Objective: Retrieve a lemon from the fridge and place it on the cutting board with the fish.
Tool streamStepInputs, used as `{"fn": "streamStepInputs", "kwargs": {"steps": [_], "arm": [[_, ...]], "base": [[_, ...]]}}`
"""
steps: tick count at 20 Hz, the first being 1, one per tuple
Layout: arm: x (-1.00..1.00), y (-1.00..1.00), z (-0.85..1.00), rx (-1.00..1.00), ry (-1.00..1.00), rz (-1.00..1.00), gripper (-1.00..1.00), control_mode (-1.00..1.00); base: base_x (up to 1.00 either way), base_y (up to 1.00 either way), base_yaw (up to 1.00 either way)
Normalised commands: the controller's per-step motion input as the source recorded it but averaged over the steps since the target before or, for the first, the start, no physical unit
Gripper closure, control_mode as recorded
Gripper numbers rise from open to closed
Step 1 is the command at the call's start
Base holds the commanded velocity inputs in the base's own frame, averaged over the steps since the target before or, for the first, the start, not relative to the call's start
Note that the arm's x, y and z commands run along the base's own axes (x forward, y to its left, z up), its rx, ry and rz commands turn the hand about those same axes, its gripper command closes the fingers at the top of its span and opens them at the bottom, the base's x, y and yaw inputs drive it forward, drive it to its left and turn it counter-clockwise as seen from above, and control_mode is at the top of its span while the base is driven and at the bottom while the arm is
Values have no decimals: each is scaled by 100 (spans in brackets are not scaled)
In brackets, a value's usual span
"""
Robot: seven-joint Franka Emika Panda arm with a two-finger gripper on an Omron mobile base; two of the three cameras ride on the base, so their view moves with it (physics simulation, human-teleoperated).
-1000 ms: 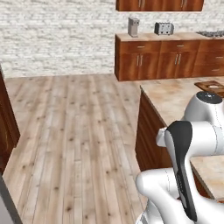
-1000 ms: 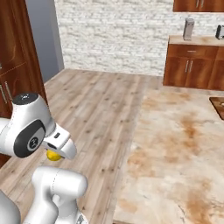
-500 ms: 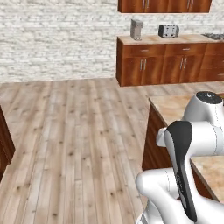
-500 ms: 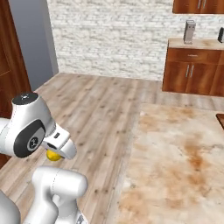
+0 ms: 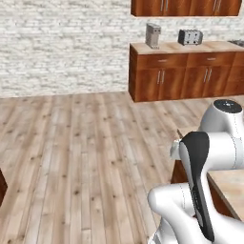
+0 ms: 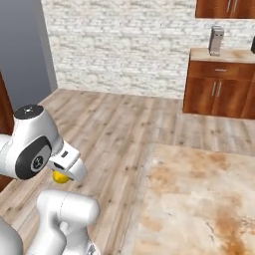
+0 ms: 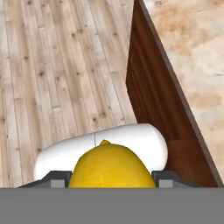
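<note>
The lemon (image 7: 109, 168), bright yellow and round, sits between my gripper's (image 7: 111, 179) two dark fingertips in the hand view, and the gripper is shut on it. In the right base view the lemon (image 6: 61, 177) peeks out yellow under the white hand, held low beside the arm over the wooden floor. The fridge (image 6: 22, 50) is the flat grey face at the far left. The cutting board and the fish are out of view.
The beige marbled counter (image 6: 199, 199) lies to the right; its dark wooden side (image 7: 157, 100) drops to the plank floor (image 5: 71, 143). Brown cabinets (image 5: 186, 76) along the brick back wall carry a toaster (image 5: 189, 36) and a grey appliance (image 5: 152, 35).
Both base views have shifted as a whole, so the camera has moved with the base. The arm keeps its pose and the lemon stays in the gripper.
</note>
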Motion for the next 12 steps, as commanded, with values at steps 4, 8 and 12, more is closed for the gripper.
{"fn": "streamStepInputs", "kwargs": {"steps": [4, 8, 12], "arm": [[0, 0, 0, 0, 0, 0, 100, 100], [0, 0, 0, 0, 0, 0, 100, 100], [0, 0, 0, 0, 0, 0, 100, 100]], "base": [[100, 3, 0], [100, 17, 0], [100, 32, -1]]}}
